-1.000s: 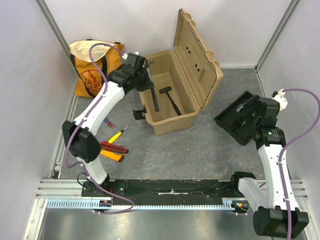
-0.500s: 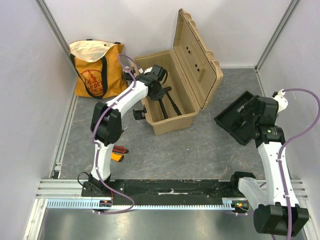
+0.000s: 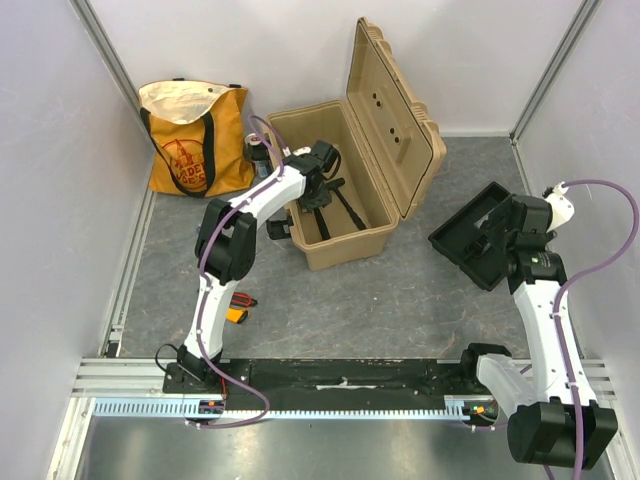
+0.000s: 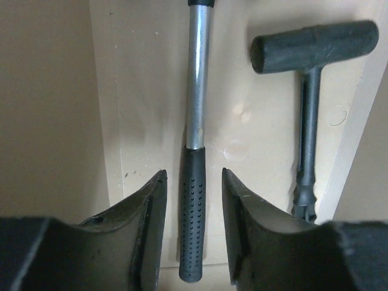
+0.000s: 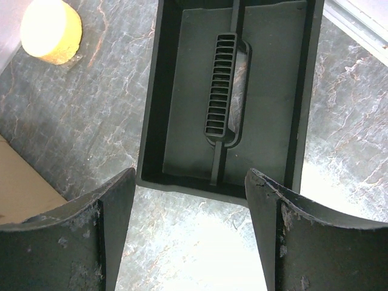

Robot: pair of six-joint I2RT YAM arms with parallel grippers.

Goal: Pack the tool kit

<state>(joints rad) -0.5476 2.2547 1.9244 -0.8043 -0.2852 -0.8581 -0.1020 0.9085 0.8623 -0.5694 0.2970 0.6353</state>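
The tan toolbox [image 3: 345, 250] stands open in the middle of the floor, its ribbed lid [image 3: 385, 110] leaning back. Inside lie a steel-shafted hammer [image 4: 197, 79] and a black mallet [image 4: 312, 47]. My left gripper [image 3: 318, 195] reaches into the box. In the left wrist view the left gripper [image 4: 193, 176] is open, and the hammer's black grip lies between the jaws with a gap on each side. The black inner tray [image 3: 470, 240] rests on the floor to the right. My right gripper [image 5: 190, 176] hovers open over the near edge of the tray [image 5: 267, 73], holding nothing.
An orange-and-cream tote bag [image 3: 190, 140] stands at the back left. An orange-black tool [image 3: 235, 312] lies on the floor, partly hidden behind the left arm. A round yellow thing [image 5: 51, 24] sits left of the tray. Walls close in on both sides.
The left arm swung from the box's left rim down into the box. Its jaws, shut before, now stand apart around the hammer's grip. The right arm has barely moved.
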